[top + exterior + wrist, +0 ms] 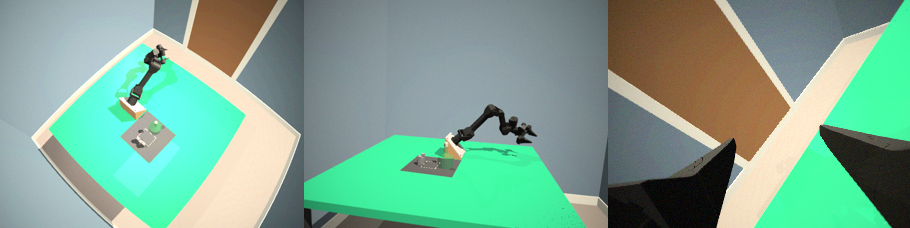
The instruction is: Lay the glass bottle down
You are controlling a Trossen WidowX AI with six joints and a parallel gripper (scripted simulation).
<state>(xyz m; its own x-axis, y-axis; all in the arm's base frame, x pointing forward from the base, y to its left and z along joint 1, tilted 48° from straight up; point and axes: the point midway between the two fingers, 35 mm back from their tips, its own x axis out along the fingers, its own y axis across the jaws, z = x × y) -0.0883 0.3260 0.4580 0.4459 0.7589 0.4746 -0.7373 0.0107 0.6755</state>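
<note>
Top view shows me the glass bottle point(155, 127) point(445, 162), round, green and see-through, with a skinny neck and a pale tip. It stands up on the dark mat point(149, 155) point(428, 172), well apart from my gripper point(167, 54) point(534, 139) point(778, 132), back past the arm's foot. My gripper is wide, with nothing in it. From its own camera, I can't see the bottle, and the black pointy fingers get cut off by the edges. The grey rest point(141, 141) point(420, 160) looks blocky, but its U shape is hard to make out. It's farther from my gripper than the bottle.
</note>
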